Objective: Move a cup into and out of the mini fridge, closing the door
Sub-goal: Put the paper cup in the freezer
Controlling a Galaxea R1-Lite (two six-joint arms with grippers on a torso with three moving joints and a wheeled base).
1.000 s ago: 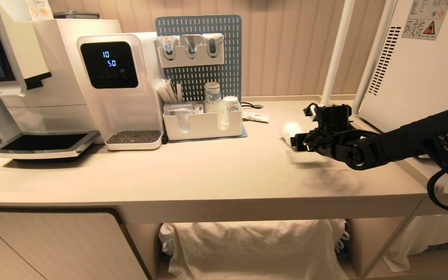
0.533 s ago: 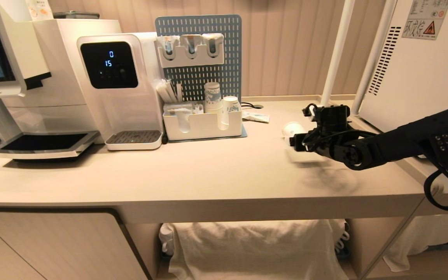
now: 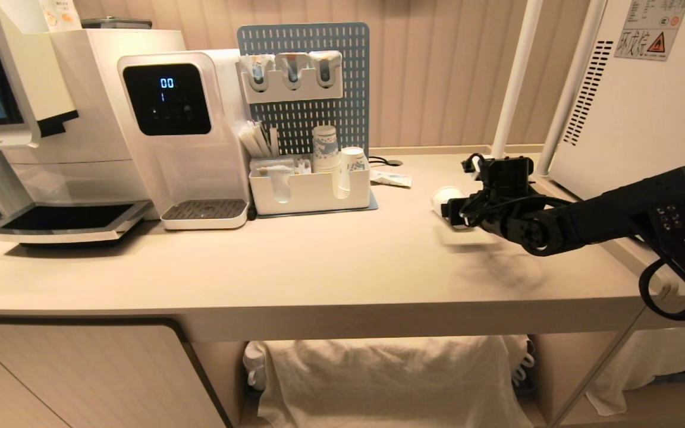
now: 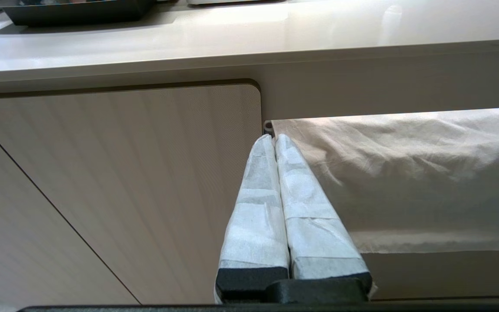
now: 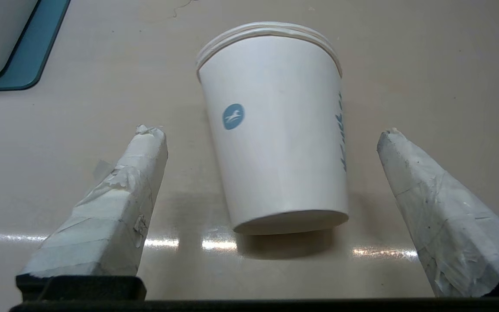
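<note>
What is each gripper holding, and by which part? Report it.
Nothing is held. The right gripper is open, its fingers either side of the cup without touching it. The left gripper is shut on nothing.

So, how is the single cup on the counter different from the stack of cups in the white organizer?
The single cup lies alone on the bare counter; the stack of cups sits nested in the white organizer. The single cup is between the open fingers of the right gripper, untouched; the stack has no gripper near. Both are white paper with blue print.

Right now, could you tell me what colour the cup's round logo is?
Blue on the white cup, with a white running figure inside; the right wrist view shows it best.
</note>
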